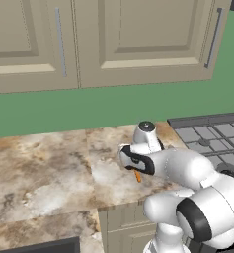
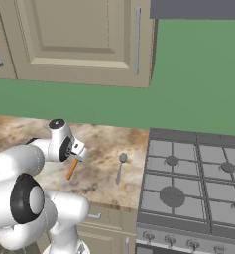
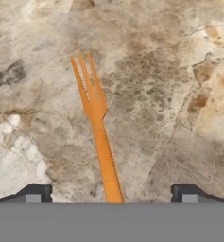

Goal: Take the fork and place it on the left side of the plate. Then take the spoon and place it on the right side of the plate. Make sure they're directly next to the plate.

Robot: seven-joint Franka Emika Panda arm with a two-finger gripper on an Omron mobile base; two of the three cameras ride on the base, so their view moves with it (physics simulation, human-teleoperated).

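Orange fork (image 1: 137,175) peeks out below the white arm in the left base view, lying flat on the marbled desk (image 1: 44,168) beside the stove (image 1: 212,136)

From the right base view the pincer (image 2: 78,150) hangs just above the fork's handle, while the spoon (image 2: 120,167) lies well apart toward the stove

Looking down from the hand view, the fork runs up the middle between the two fingertips (image 3: 35,193), which stand wide apart and hold nothing; a good grasp probably means dropping straight down, staying centred over the handle, then closing
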